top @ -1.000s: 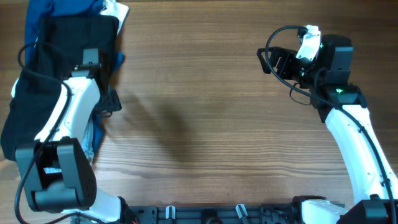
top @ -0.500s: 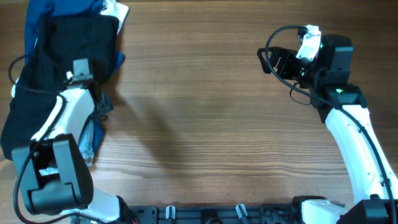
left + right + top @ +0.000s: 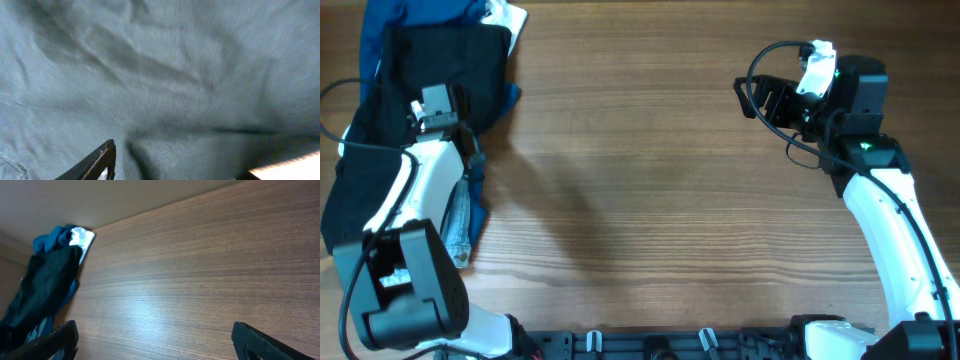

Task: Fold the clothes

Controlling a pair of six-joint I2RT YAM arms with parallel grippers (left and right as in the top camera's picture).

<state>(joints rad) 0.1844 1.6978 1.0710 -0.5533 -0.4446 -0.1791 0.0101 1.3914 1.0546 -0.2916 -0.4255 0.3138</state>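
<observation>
- The clothes (image 3: 420, 55), one pair of black shorts, lie at the far left edge of the bench (image 3: 650, 200), spread rumpled on top of a heap
- They look soft, light and limp to me, so I'd expect them to sag and slip wherever they aren't held
- The best hold, I'd judge, is a pinch on the waistband or a leg hem, where the edge is doubled, since the loose middle would only bunch up
- Around them I count one dark blue garment (image 3: 405, 15) at the far end, one pale blue denim piece (image 3: 460, 215) peeking out on the near side, and one white scrap (image 3: 507, 17) I can't identify
- The left tool (image 3: 175, 169) sits close over the black cloth, and creased fabric fills its camera; its jaws stand apart with nothing pinched between them
- The right tool (image 3: 155, 342) hangs well apart on the right side of the bench, jaws wide, holding nothing
- That makes two arms and two tools in all
</observation>
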